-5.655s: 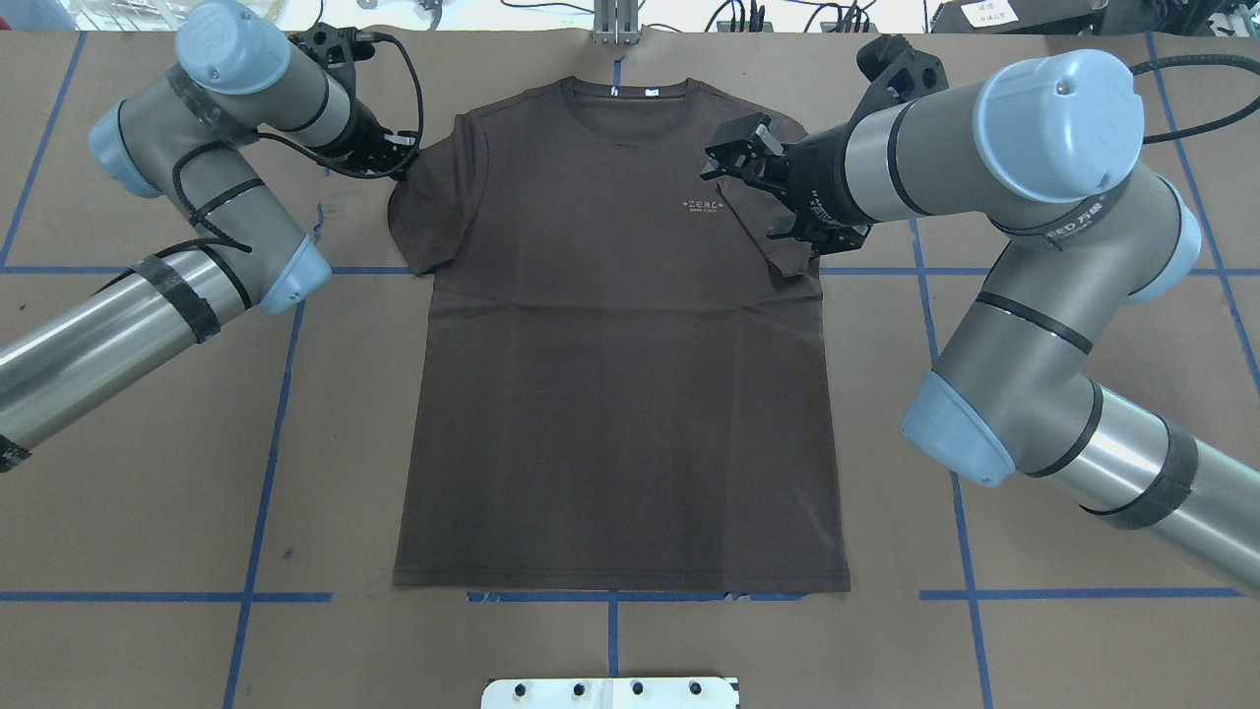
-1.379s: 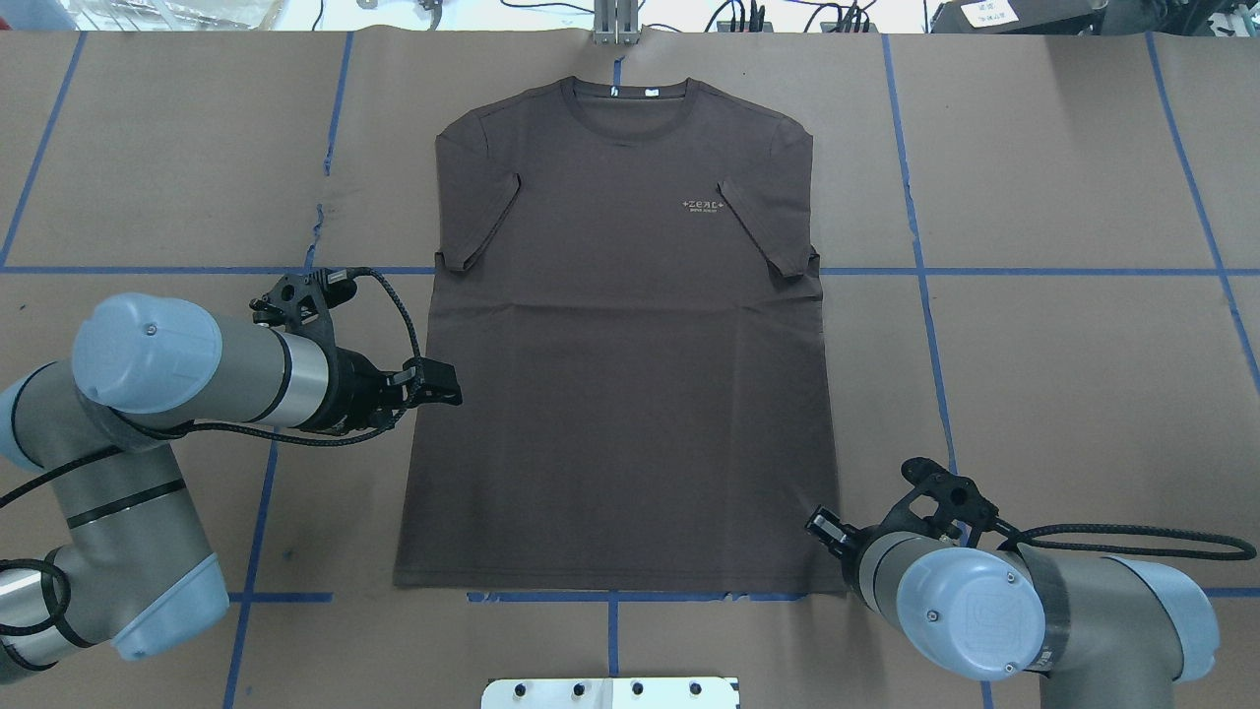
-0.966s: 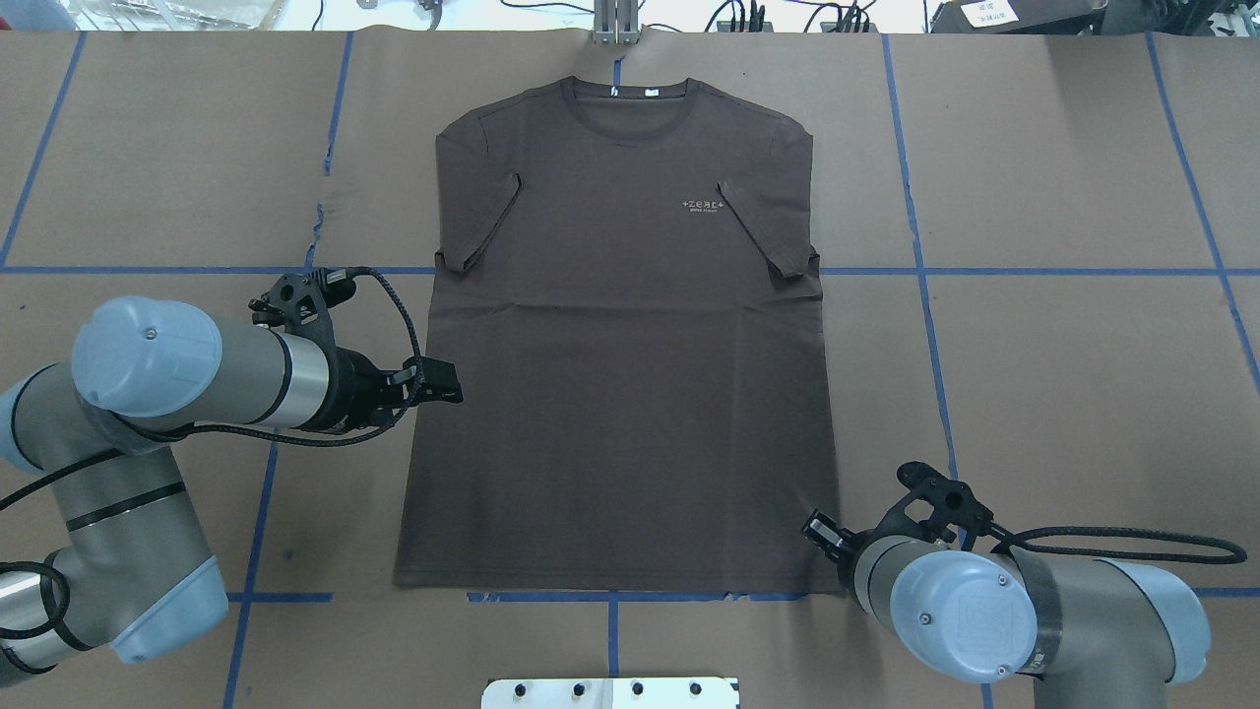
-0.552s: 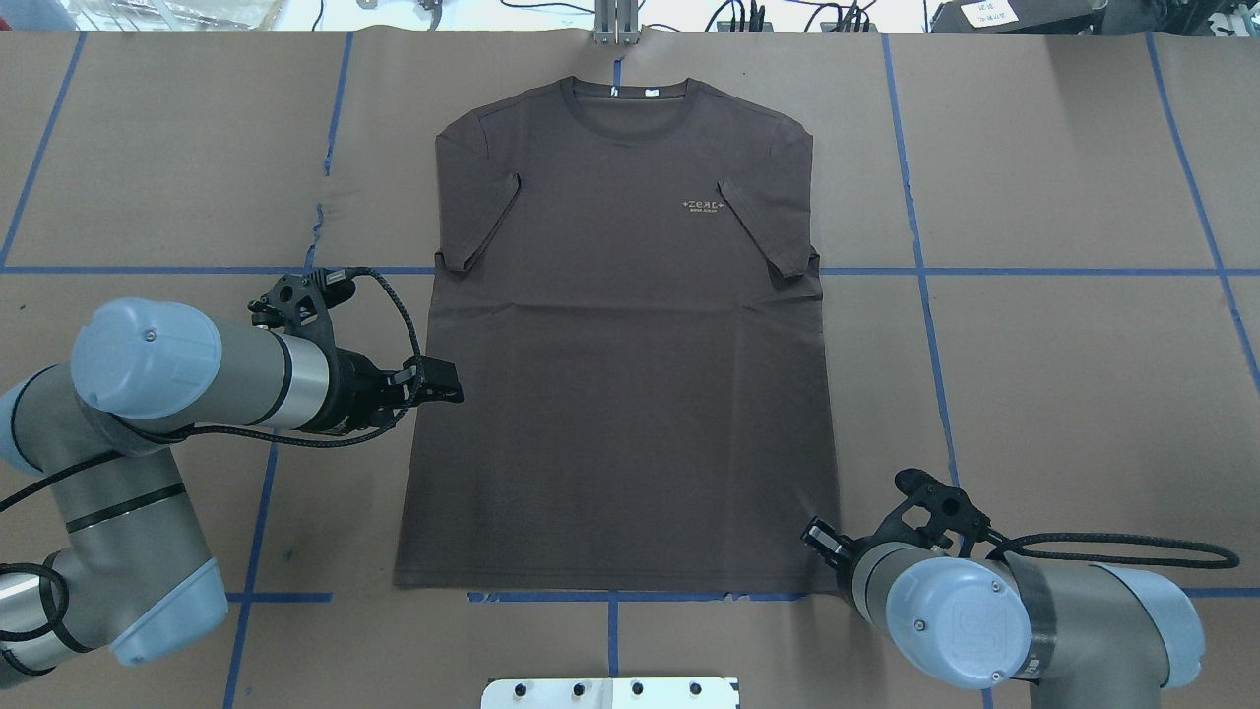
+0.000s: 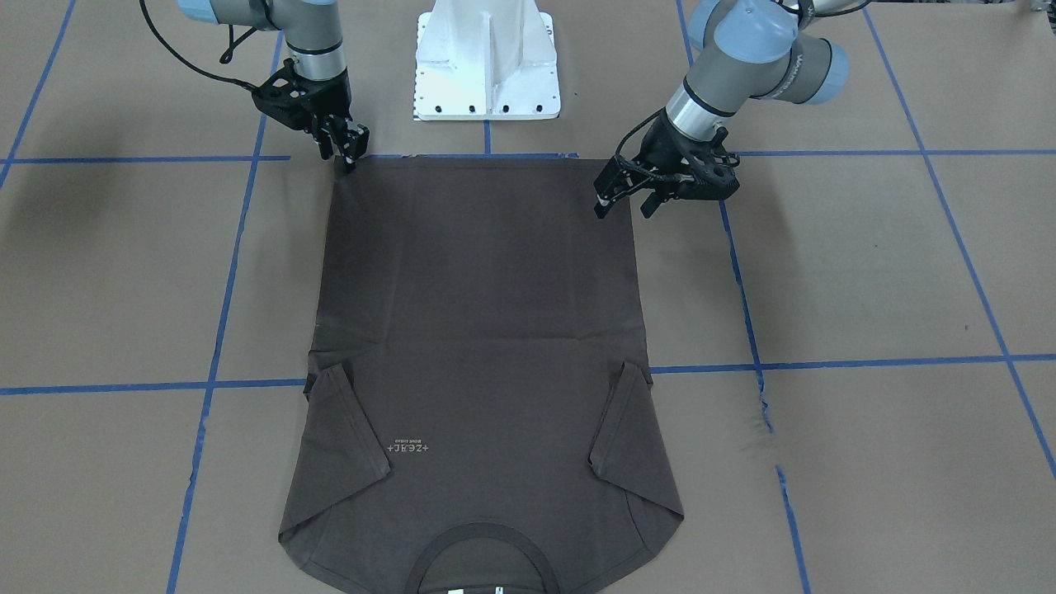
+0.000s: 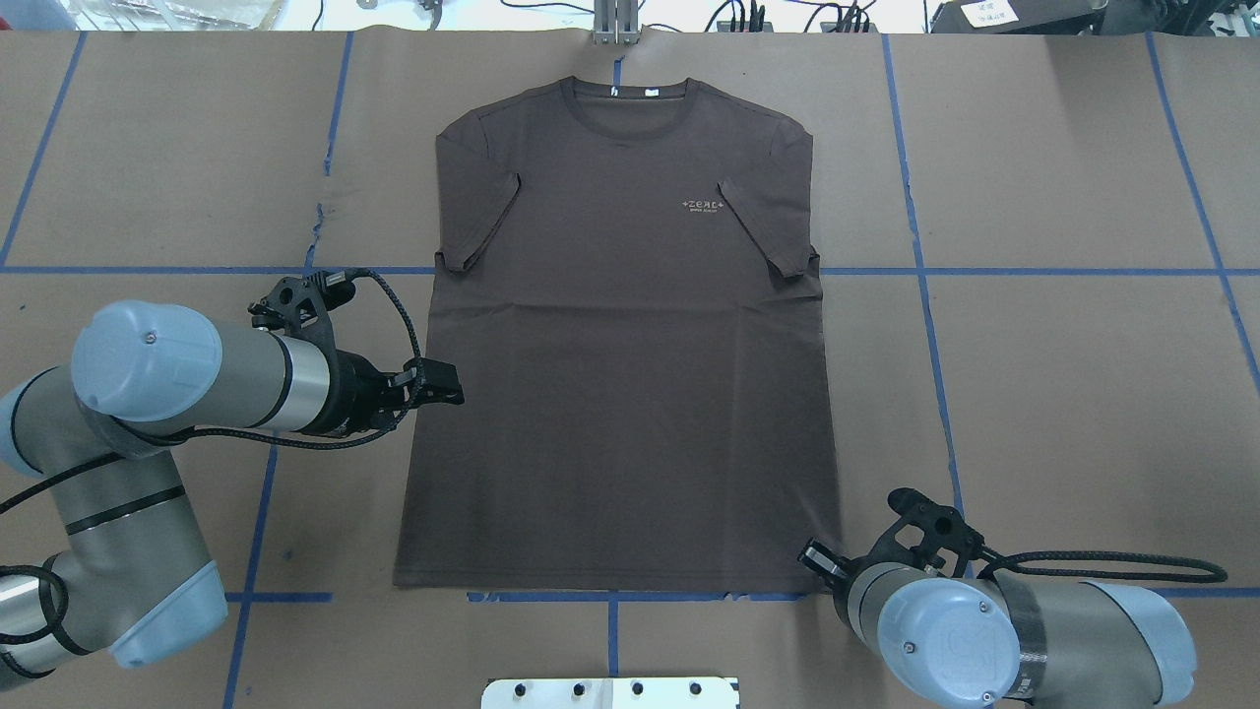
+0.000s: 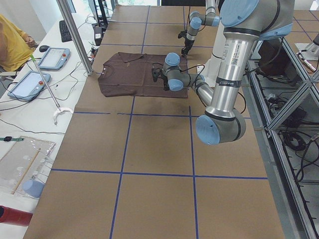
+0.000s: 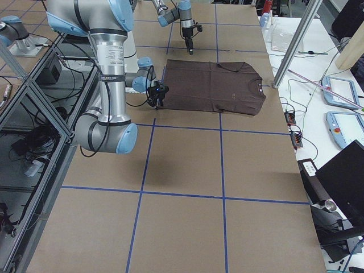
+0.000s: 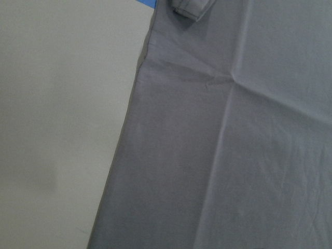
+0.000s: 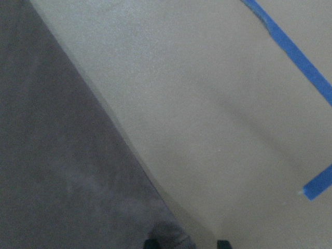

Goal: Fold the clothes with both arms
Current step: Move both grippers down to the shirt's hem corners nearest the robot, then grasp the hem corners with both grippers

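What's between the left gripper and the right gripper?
Only the lower part of the T-shirt, lying flat; nothing else sits between the left gripper and right gripper. The front-facing view shows it best.

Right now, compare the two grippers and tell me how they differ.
Place: the left gripper is at the shirt's side edge, partway up from the hem; the right gripper is at a hem corner.
Pose: the left gripper points down at a slight tilt; the right gripper points almost straight down.
Spread: the left gripper gapes wide, the right gripper less so.
Shared: both are open, and the shirt lies flat.
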Robot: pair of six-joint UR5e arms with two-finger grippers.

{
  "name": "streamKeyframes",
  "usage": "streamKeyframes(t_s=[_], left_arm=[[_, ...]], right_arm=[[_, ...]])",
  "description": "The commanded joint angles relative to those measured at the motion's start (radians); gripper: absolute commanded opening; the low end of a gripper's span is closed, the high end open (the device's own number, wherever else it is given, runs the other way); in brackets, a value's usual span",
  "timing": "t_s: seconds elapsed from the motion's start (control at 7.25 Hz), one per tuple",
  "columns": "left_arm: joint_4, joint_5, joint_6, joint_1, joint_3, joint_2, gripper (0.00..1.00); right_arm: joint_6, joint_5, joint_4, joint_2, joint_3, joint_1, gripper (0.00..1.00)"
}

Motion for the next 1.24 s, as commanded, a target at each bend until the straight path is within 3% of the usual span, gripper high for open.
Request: streamKeyframes(t_s=[0.0,0.28,0.41,0.55,0.69,1.1], left_arm=[[0.000,0.001,-0.001,0.001,0.001,0.000,0.92],[0.000,0.001,-0.014,0.010,-0.004,-0.002,0.92],[0.000,0.052,-0.119,0.068,-0.011,-0.006,0.92],[0.020,0.243,-0.170,0.191,-0.045,0.005,0.91],[0.120,0.316,-0.197,0.267,-0.062,0.008,0.91],[0.343,0.363,-0.275,0.352,-0.110,0.008,0.86]], right_arm=[[0.001,0.011,0.000,0.000,0.004,-0.003,0.00],[-0.001,0.017,-0.001,0.000,0.036,0.000,0.00],[-0.001,0.021,-0.021,0.000,0.062,0.004,0.00],[-0.005,0.044,-0.047,0.002,0.090,0.013,0.00],[-0.007,0.057,-0.047,0.002,0.093,0.021,0.00],[-0.013,0.064,-0.047,0.006,0.089,0.036,0.00]])
